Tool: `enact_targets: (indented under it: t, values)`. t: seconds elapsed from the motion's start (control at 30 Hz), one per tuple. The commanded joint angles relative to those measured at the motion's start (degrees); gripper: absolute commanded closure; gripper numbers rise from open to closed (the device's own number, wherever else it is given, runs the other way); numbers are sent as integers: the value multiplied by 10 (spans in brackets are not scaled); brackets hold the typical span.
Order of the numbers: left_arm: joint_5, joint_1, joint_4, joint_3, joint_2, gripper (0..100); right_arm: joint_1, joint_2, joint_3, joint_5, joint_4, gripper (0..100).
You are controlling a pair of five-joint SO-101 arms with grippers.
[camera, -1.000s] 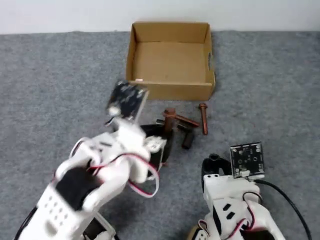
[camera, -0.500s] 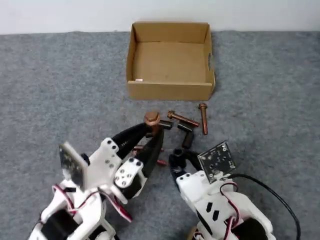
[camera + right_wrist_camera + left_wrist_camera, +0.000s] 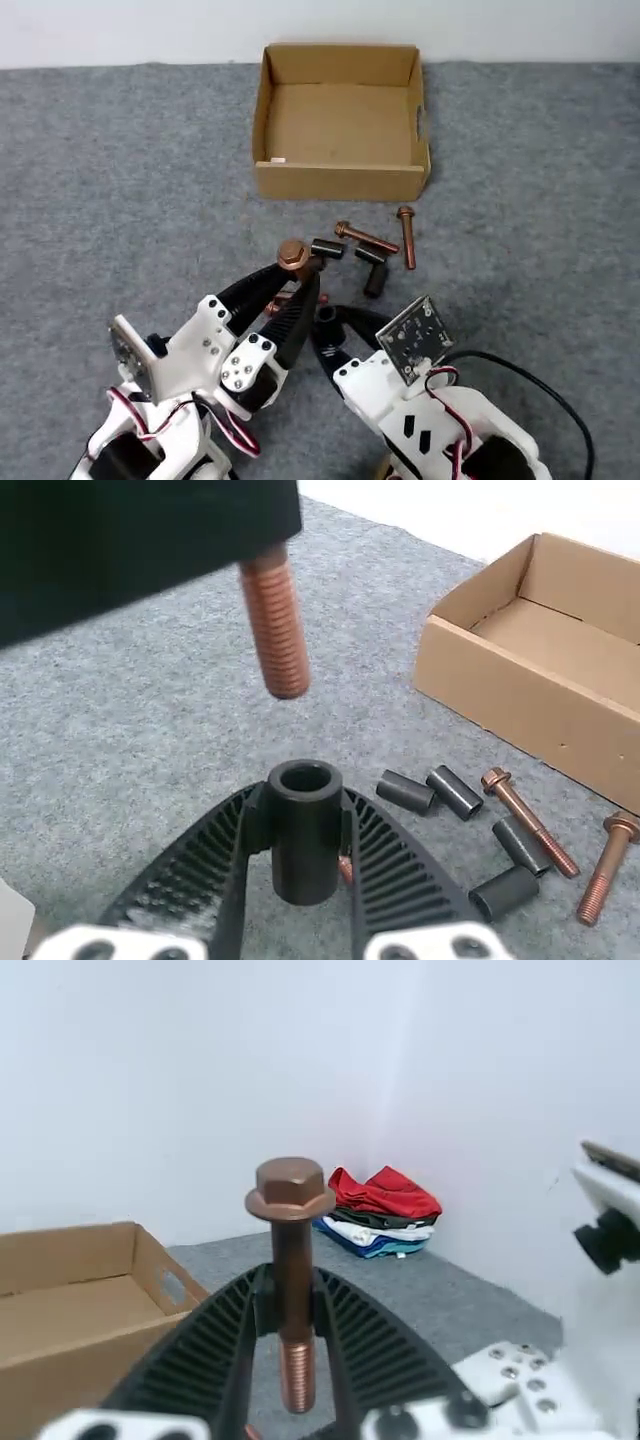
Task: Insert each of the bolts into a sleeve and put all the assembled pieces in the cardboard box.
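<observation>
My left gripper is shut on a copper bolt, held upright with its hex head up and its threaded end down. Just below that threaded end my right gripper is shut on a black sleeve, bore facing up, with a small gap between bolt tip and sleeve. The open cardboard box stands at the back. Two more bolts and four loose sleeves lie between the box and the grippers.
Grey carpet covers the table. Another copper bolt lies partly hidden under the left gripper. A pile of folded clothes sits in the room behind. Both arm bodies crowd the front edge.
The left gripper drew the bolt left and toward the front, away from the loose parts. The right gripper swung left with its sleeve and now sits under the bolt's tip.
</observation>
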Motion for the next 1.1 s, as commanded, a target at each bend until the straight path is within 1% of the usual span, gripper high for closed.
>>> enact_targets:
  t: [0.0,0.13,0.4,0.57,0.8,0.87,0.93,1.07]
  values:
    - [31,1,-23,-5,-7,996,-4,2,-6,25,-39,991]
    - [33,1,-21,1,-7,996,-4,2,-6,42,-72,991]
    - [34,-1,-18,26,-7,996,-4,2,-15,47,-74,991]
    - [33,0,-18,46,-7,996,-4,2,-28,71,-74,991]
    - [32,2,69,37,-7,995,-1,2,-28,71,-74,991]
    - [15,2,82,25,-7,994,-1,2,-28,71,-74,991]
    - [-2,2,93,15,-7,967,-1,2,-28,71,-74,991]
    - [-17,2,152,-7,-7,814,-1,2,-28,71,-74,991]
